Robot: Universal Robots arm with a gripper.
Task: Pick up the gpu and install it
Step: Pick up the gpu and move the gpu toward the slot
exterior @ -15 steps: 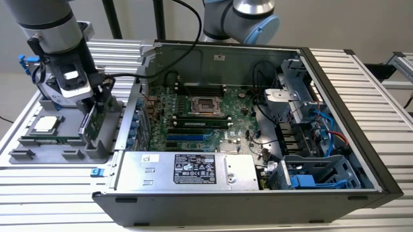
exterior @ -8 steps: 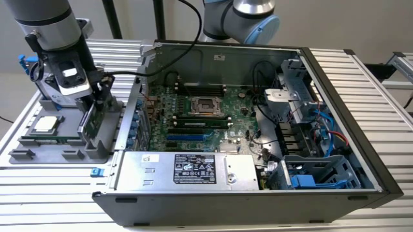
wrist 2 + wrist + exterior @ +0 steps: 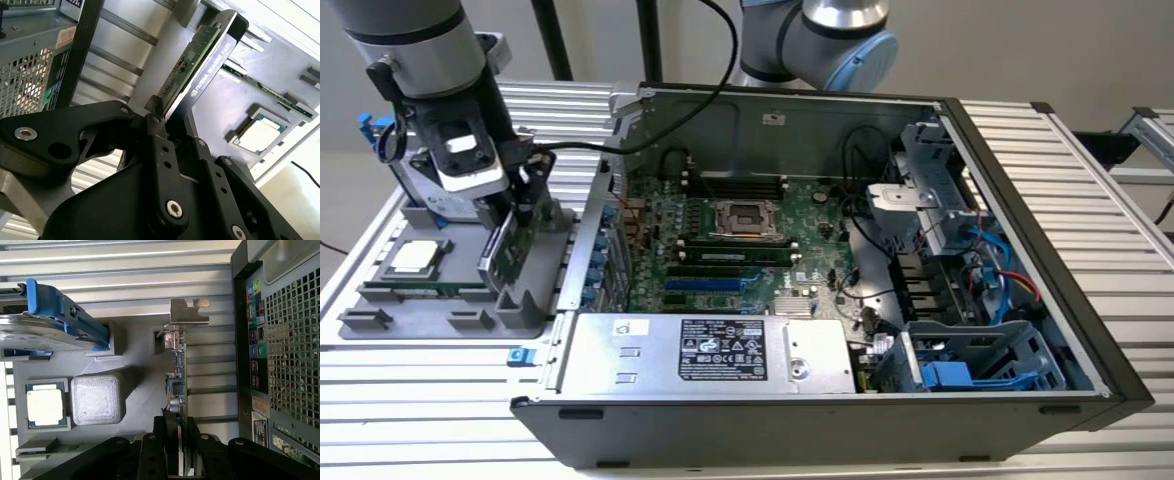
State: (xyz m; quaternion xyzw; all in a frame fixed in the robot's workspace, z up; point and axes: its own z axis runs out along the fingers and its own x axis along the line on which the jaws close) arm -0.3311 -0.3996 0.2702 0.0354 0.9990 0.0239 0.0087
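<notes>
Nearest, in the first wrist view, the black two-fingered gripper (image 3: pixel 180 425) has one finger pressed to each face of the flat green gpu (image 3: pixel 178 380) with its silver metal end bracket. That is a fitting hold for a thin card taken by its edge. The gpu is held on edge, lifted out of its slot, above the grey moulded plastic parts holder (image 3: pixel 140 405). Beyond, in the exterior view, the open black-and-silver computer case (image 3: pixel 787 110) lies on its side beside the holder, its green motherboard (image 3: pixel 660 225) facing upward.
</notes>
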